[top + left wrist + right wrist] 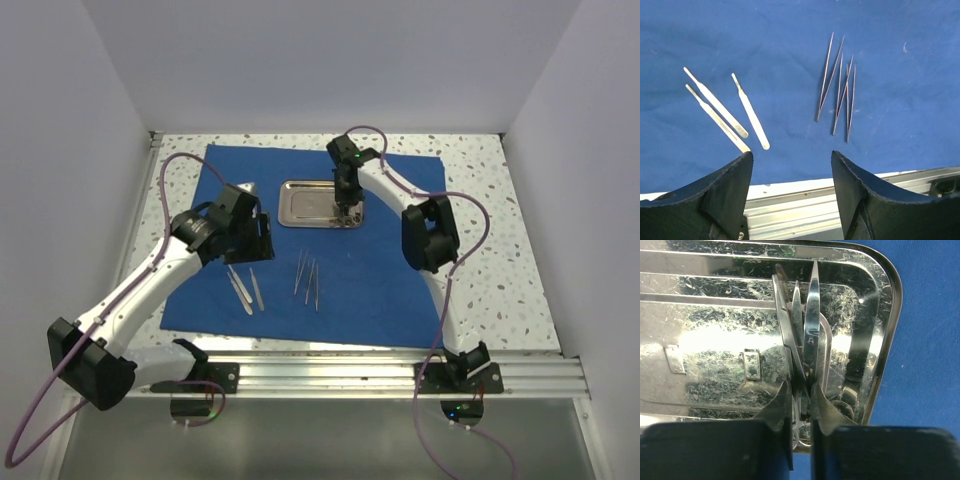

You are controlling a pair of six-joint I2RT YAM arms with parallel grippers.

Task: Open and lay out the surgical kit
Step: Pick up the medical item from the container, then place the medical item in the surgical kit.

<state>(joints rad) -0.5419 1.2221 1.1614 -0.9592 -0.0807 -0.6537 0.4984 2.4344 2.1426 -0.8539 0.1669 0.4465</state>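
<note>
The royal-blue cloth of the surgical kit lies spread flat on the table, and the steel tray rests on its far half. My right gripper reaches down into the tray, and its jaws are shut on a pair of silver scissors whose blades point away. My left gripper hangs open over the cloth's left middle with nothing between its fingers. Three flat scalpel handles and several thin forceps lie on the cloth just to the near side of it.
The aluminium rail carrying the arm bases runs along the near table edge. Speckled tabletop shows around the cloth, and white walls close in the left, right and back.
</note>
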